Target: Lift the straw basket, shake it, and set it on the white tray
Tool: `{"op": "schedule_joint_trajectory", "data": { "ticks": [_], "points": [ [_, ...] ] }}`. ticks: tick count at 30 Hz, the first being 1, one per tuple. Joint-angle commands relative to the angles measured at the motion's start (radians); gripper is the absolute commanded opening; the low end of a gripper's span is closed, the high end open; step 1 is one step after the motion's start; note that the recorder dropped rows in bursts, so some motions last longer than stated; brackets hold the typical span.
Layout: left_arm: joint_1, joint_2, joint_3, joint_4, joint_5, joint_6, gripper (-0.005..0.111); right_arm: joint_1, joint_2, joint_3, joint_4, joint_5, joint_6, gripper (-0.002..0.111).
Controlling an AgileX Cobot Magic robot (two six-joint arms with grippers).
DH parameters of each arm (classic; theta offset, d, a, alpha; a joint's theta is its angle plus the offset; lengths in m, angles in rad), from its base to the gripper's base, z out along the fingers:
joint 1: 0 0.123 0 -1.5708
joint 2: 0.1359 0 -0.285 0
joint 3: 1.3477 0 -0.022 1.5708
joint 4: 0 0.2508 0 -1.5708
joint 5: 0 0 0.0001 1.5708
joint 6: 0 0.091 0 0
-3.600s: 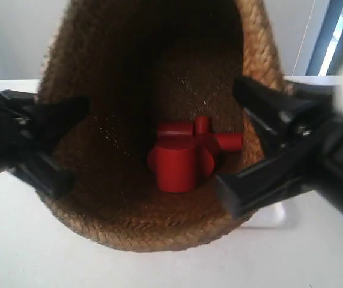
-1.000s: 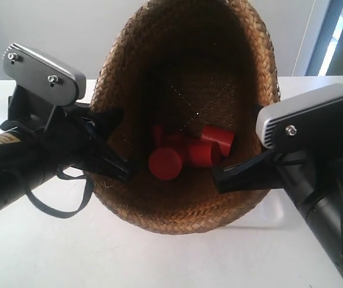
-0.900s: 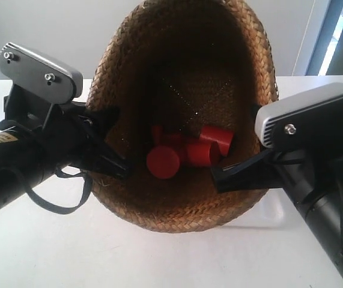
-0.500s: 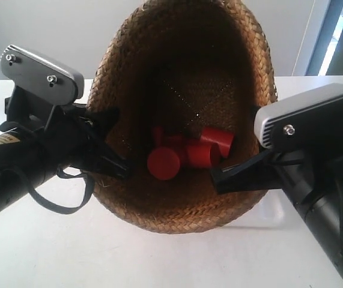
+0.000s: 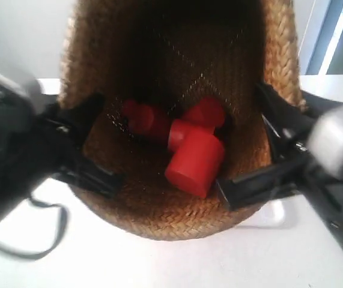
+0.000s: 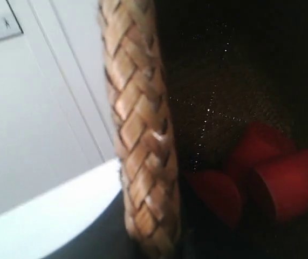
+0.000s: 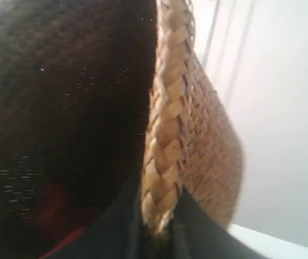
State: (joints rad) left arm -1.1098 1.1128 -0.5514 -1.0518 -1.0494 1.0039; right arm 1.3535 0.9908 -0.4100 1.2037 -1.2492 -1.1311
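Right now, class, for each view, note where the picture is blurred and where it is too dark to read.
Exterior view: the arms at its left and right smear with motion blur; basket and red pieces sharper, its upper inside in shadow. Left wrist view: rim soft, red pieces blurry. Right wrist view: inside nearly black, rim lit, all soft.

Cylinders (image 5: 195, 163) inside straw basket (image 5: 159, 222)

The basket (image 5: 159, 210) is rough braided straw, its rim strands faintly shiny. The red cylinders (image 5: 195, 162) inside look smooth and matt. Tray (image 5: 274, 211) and counter (image 5: 129, 264) are smooth white. The right pincer (image 7: 156, 229) is matt black.
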Motion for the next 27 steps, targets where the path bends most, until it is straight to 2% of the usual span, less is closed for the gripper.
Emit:
{"op": "schedule_joint_trajectory", "data": {
  "ticks": [1, 5, 16, 19, 22, 27],
  "points": [
    [0.118, 0.093, -0.104, 0.070, 0.358, 0.002, 0.000, -0.178, 0.084, -0.071, 0.024, 0.112, -0.022, 0.000],
    [0.118, 0.034, -0.113, 0.038, 0.332, 0.017, 0.000, -0.140, 0.000, -0.072, 0.015, 0.155, -0.034, 0.000],
    [0.118, 0.022, -0.113, -0.003, 0.331, 0.024, 0.000, -0.139, -0.035, -0.070, 0.061, 0.181, -0.095, 0.000],
    [0.123, 0.022, -0.128, -0.128, 0.326, 0.052, 0.000, -0.139, -0.035, -0.096, 0.184, 0.161, -0.207, 0.000],
    [0.166, 0.029, -0.184, -0.305, 0.331, 0.184, 0.000, -0.139, -0.035, -0.148, 0.299, 0.101, -0.373, 0.000],
    [0.308, 0.039, -0.321, -0.492, 0.597, 0.318, 0.000, -0.195, -0.057, -0.279, 0.476, 0.187, -0.614, 0.000]
  ]
}}
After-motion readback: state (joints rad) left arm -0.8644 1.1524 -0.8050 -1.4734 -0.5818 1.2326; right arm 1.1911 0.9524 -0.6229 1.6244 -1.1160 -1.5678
